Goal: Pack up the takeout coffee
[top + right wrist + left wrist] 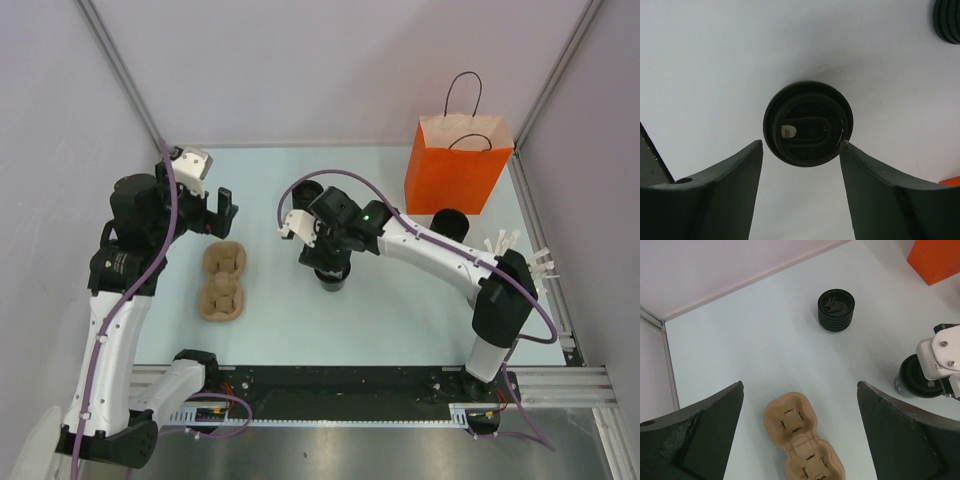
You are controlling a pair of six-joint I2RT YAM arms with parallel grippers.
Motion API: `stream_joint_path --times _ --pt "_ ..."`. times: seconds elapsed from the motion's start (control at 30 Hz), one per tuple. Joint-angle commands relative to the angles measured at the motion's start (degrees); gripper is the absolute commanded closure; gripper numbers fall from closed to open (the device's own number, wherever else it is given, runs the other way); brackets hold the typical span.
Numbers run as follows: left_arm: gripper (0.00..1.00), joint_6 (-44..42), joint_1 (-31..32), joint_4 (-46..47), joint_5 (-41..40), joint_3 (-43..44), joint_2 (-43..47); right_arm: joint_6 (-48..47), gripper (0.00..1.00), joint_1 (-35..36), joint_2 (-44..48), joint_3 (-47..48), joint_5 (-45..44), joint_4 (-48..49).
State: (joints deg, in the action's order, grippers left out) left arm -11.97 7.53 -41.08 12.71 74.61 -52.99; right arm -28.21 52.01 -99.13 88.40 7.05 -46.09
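One takeout coffee [808,124], a small clear cup with a round black lid, stands upright on the pale table under my right gripper [801,142]. The gripper is open, with a finger on each side of the lid. The right fingertip [845,146] is at the lid's rim and the left one is just off it. From above, the same cup [332,281] shows under the right gripper [330,268]. A black cup [836,310] stands farther back, and another [450,222] stands in front of the orange bag. My left gripper [800,385] hangs wide open above the brown pulp tray [802,445].
An orange paper bag [458,165] with black handles stands upright at the back right. White sticks [512,244] poke up by the right arm's elbow. The pulp tray [224,283] lies left of centre. Walls close in the table on three sides.
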Motion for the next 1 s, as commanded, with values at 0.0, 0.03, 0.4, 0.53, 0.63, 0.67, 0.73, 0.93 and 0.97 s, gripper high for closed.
stream_joint_path --times 0.0,0.03,0.4,0.53,0.63,0.67,0.73,0.93,0.97 --pt "0.00 1.4 -0.4 -0.1 -2.4 2.2 -0.3 2.2 0.35 0.0 -1.4 5.2 1.5 -1.1" --pt "0.00 1.6 -0.4 -0.1 -2.5 2.3 -0.4 2.4 0.35 -0.1 -1.6 5.4 1.4 -1.4" --pt "0.00 2.3 -0.4 -0.4 -2.5 2.1 -0.2 3.6 0.38 2.2 1.2 3.8 -1.2 -5.4" --pt "0.00 2.4 -0.4 -0.4 -2.3 2.0 0.0 3.5 0.38 2.4 1.3 3.1 -2.8 -5.6" --pt "0.00 2.4 -0.5 -0.1 -2.3 1.7 0.1 3.9 0.40 2.4 0.7 2.7 -3.9 -4.9" --pt "0.00 2.4 -0.5 -0.1 -2.3 1.5 0.3 3.9 0.41 2.4 0.3 2.7 -3.7 -5.0" --pt "0.00 2.4 -0.5 -0.1 -2.3 1.4 0.3 3.9 0.43 2.6 -0.1 2.4 -3.6 -4.9" --pt "0.00 2.6 -0.5 -0.1 -2.6 1.6 0.3 3.9 0.47 2.9 -1.2 1.8 -3.4 -4.6" --pt "0.00 2.6 -0.5 -0.1 -2.6 1.5 0.3 3.9 0.47 2.9 -1.2 1.7 -3.3 -4.5"
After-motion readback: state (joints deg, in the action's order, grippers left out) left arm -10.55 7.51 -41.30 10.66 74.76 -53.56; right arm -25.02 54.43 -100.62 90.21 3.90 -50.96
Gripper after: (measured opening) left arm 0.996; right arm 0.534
